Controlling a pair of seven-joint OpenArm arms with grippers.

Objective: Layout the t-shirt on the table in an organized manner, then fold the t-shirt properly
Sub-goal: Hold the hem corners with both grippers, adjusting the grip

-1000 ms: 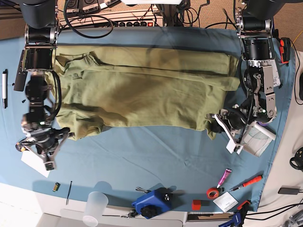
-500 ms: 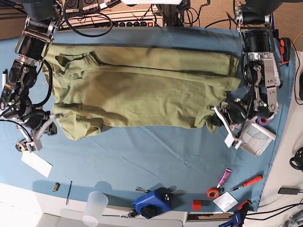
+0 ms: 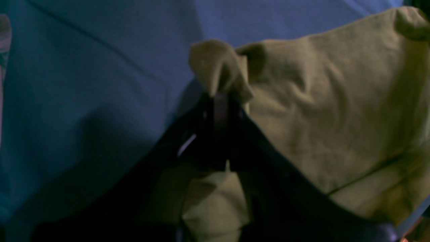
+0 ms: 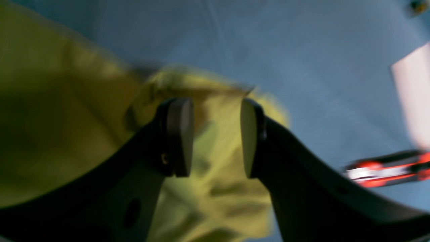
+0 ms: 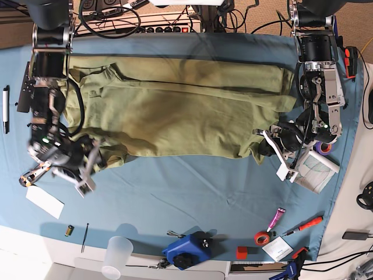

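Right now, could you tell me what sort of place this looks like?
Probably a robotics lab bench: a table draped in blue cloth, a power strip and tangled cables along its far edge, and hand tools like the red screwdriver scattered near the t-shirt.

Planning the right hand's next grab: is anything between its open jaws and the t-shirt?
Nothing visible. The right hand is open directly over the t-shirt, with only olive cloth showing between its fingers. The left hand pinches another corner.

T-shirt (image 5: 175, 111) spread on table (image 5: 192, 192), between both arms
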